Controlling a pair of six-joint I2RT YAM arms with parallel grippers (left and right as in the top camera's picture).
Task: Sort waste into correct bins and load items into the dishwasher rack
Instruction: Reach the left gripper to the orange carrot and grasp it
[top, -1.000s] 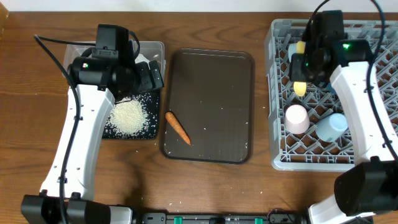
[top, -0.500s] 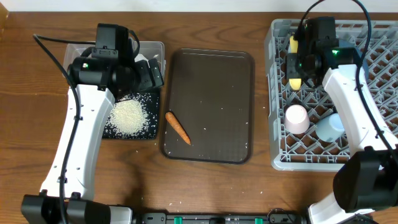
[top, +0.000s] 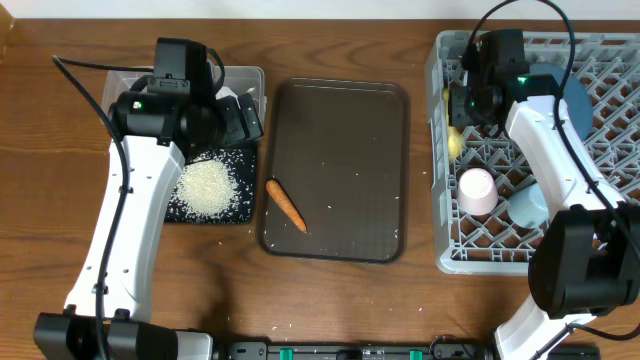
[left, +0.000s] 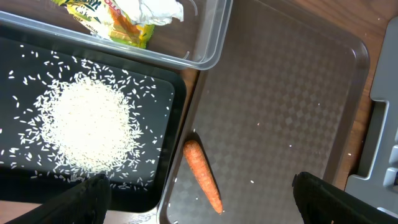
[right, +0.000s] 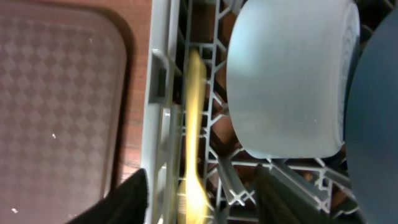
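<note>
The right gripper (right: 204, 182), fingers spread wide, hangs over the yellow spoon (right: 194, 124), which lies along the rack (right: 160, 74) wall beside the bowl (right: 289, 74). The left gripper (left: 200, 182), also wide, points toward the carrot (left: 205, 179) on the brown tray (left: 280, 93).

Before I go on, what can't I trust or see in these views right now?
Overhead: the left arm covers most of the clear tub and its contents.
Right wrist: the yellow spoon is blurred; whether it lies in the rack is unclear. The plate is cut off by the right edge.
</note>
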